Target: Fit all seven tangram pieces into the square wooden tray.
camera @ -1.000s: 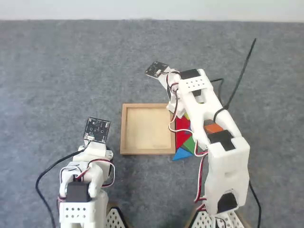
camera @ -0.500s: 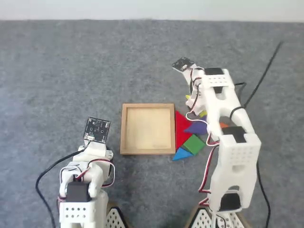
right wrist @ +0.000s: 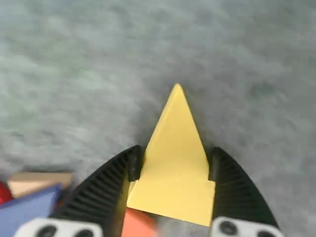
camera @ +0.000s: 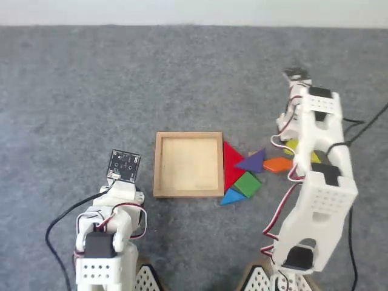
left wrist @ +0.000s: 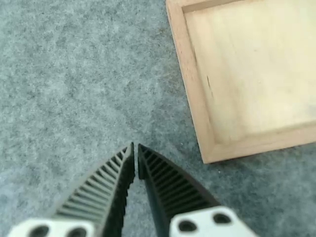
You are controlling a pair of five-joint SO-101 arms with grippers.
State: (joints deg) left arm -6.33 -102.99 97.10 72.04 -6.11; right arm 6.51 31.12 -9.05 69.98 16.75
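Now, in the high view, the right arm is seen swung away from the square wooden tray (camera: 159, 165), in which nothing is yet fitted. It stands beyond the red triangle (camera: 230, 163), purple triangle (camera: 253, 162), green square (camera: 247, 183), blue triangle (camera: 232, 196) and orange piece (camera: 277, 164) lying beside the tray. In the left wrist view, the left gripper (left wrist: 135, 147) is kept almost closed and empty near the tray's corner. In the right wrist view, the right gripper (right wrist: 175, 149) is pressed against two sides of a yellow triangular piece (right wrist: 175, 118), apparently carried along, so a return to the tray is needed.
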